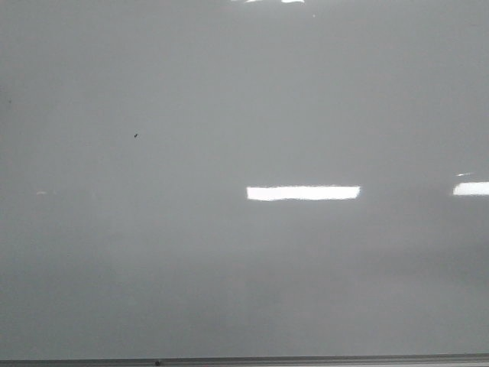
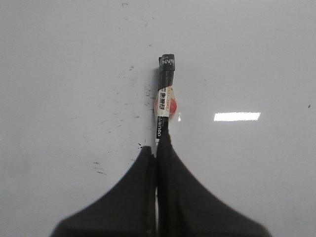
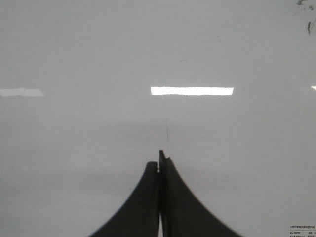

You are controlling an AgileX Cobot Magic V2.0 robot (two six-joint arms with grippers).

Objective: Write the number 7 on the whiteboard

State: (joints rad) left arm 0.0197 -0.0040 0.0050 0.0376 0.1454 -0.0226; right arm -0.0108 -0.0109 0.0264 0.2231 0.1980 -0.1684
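Note:
The whiteboard (image 1: 244, 267) fills the front view, glossy pale grey, and no number 7 shows on it. Neither gripper appears in the front view. In the left wrist view my left gripper (image 2: 157, 149) is shut on a black marker (image 2: 166, 94) with a white and red label. The marker's capped end points away from the fingers over the whiteboard (image 2: 256, 59). In the right wrist view my right gripper (image 3: 160, 160) is shut with nothing between its fingers, facing the whiteboard (image 3: 74, 49).
A thin grey metal edge (image 1: 306, 359) runs along the board's bottom. A tiny black speck (image 1: 136, 135) sits upper left. Small dark smudges (image 2: 98, 168) dot the board near the marker. A faint thin stroke (image 3: 167, 128) runs beyond the right fingertips. A printed label (image 3: 301, 231) shows in one corner.

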